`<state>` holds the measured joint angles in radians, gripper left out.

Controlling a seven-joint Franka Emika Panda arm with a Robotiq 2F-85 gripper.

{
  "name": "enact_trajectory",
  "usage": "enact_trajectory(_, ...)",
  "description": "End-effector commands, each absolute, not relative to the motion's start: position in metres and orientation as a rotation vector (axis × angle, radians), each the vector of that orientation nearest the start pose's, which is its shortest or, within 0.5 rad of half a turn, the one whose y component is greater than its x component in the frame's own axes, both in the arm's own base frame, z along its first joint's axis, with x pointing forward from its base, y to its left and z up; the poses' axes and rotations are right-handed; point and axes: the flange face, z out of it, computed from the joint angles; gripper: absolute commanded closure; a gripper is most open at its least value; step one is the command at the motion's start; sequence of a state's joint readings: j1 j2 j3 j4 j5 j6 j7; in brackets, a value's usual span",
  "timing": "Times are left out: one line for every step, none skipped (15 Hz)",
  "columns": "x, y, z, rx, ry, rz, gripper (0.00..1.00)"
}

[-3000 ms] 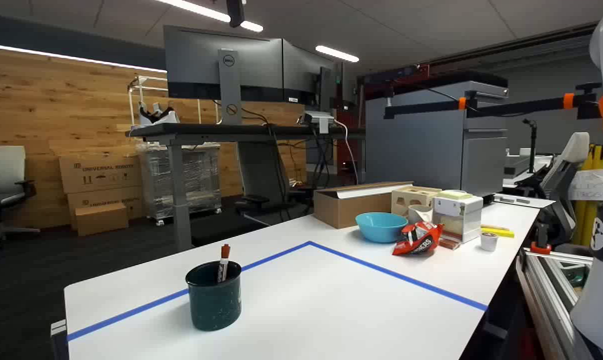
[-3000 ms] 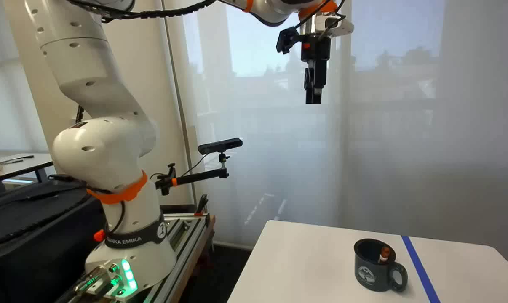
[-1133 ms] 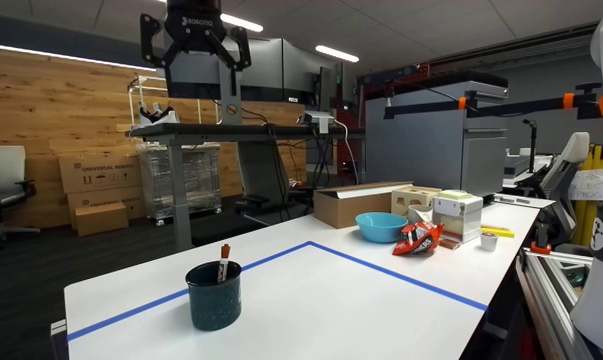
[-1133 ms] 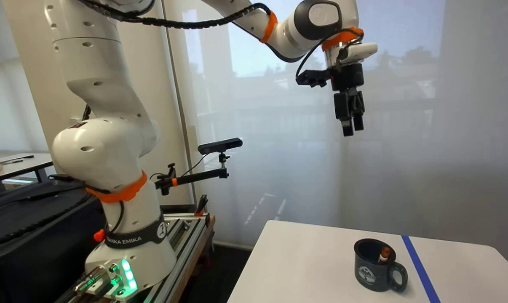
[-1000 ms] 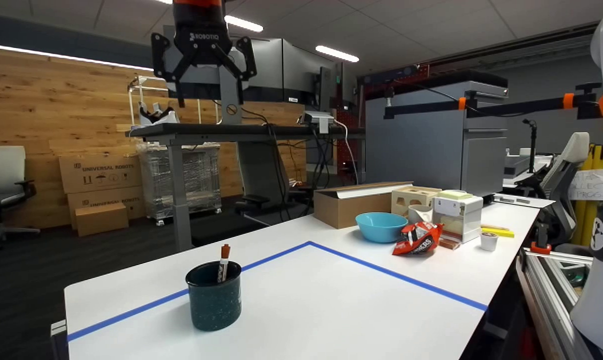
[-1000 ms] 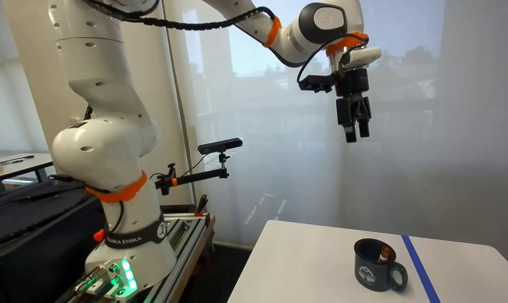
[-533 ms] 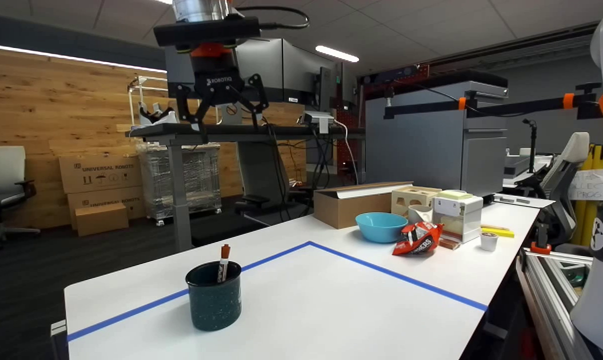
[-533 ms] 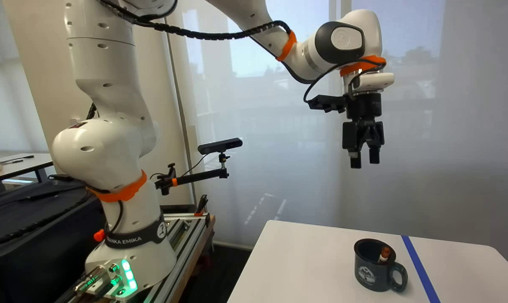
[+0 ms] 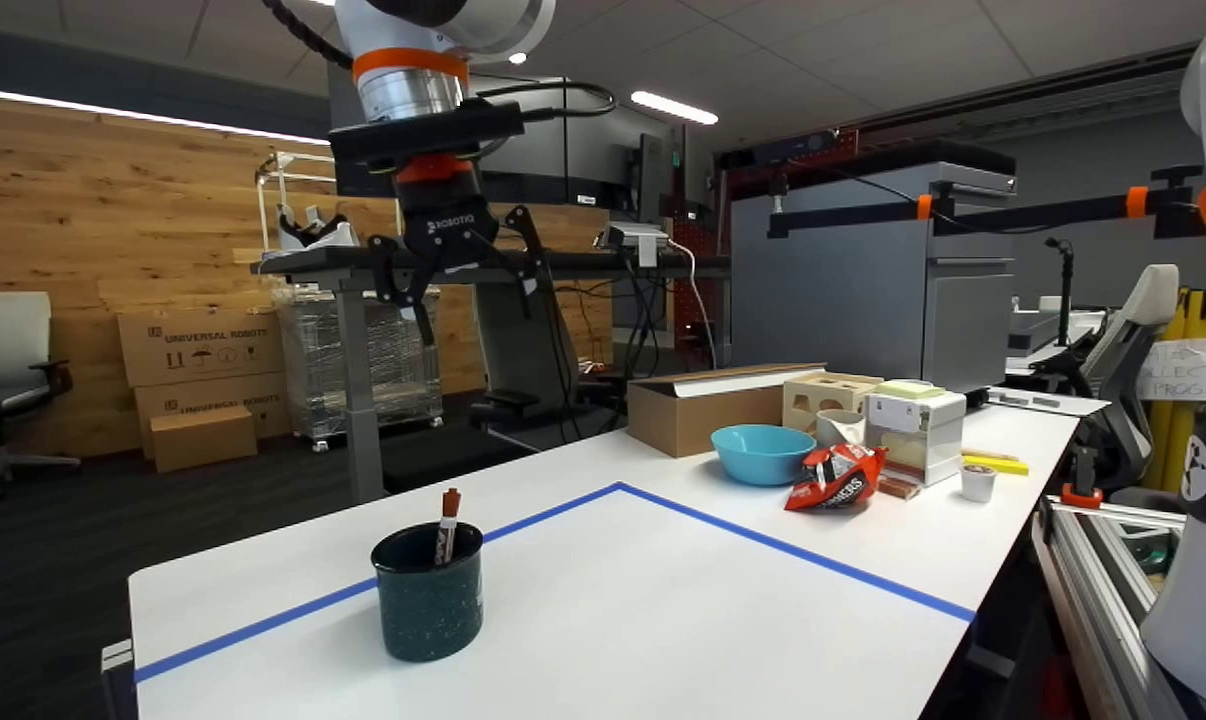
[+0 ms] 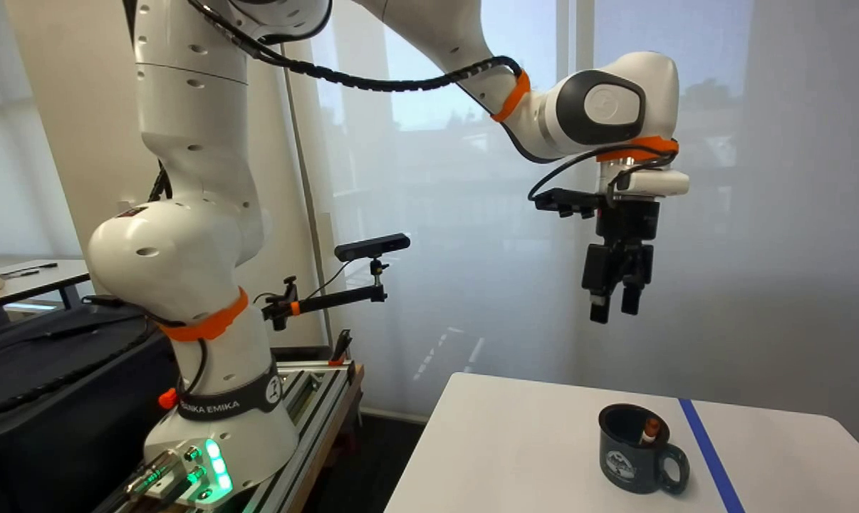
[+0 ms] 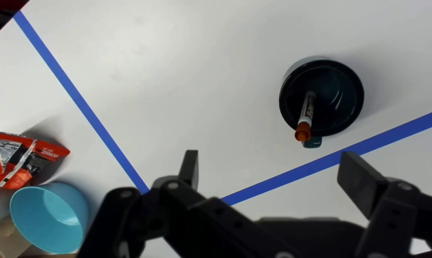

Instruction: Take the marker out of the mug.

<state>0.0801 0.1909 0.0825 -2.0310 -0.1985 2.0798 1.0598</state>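
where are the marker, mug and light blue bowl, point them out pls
Marker [image 11: 307, 111]: in the wrist view, on its barrel.
Mug [image 9: 430, 607]: in an exterior view, on its outer wall.
Light blue bowl [image 9: 763, 465]: in an exterior view, on its outer side.

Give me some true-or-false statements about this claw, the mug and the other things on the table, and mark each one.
The marker leans inside the mug. True.
The claw hangs open above the table. True.
The claw is touching the marker. False: the claw is apart from it, higher up.
A red packet lies beside the bowl. True.
The mug lies on its side. False: it stands upright.
The bowl is yellow. False: it is light blue.
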Motion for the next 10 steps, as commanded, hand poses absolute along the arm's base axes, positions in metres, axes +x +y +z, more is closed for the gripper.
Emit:
enact_trajectory(0.564, 0.08, 0.342, -3.09, 1.287, 0.052, 0.0)
enact_trajectory(0.564, 0.08, 0.342, -3.09, 1.289, 0.052, 0.0)
enact_trajectory(0.564, 0.08, 0.342, -3.09, 1.288, 0.051, 0.0)
enact_trajectory(0.564, 0.08, 0.342, -3.09, 1.287, 0.051, 0.0)
enact_trajectory(0.564, 0.081, 0.342, -3.091, 1.286, 0.051, 0.0)
enact_trajectory(0.561, 0.081, 0.34, -3.06, 1.32, 0.019, 0.0)
enact_trajectory(0.558, 0.082, 0.337, -3.031, 1.349, 0.018, 0.0)
enact_trajectory(0.555, 0.082, 0.332, -2.996, 1.38, 0.001, 0.0)
enact_trajectory(0.551, 0.084, 0.327, -2.955, 1.432, -0.031, 0.0)
enact_trajectory(0.549, 0.085, 0.321, -2.911, 1.464, -0.037, 0.0)
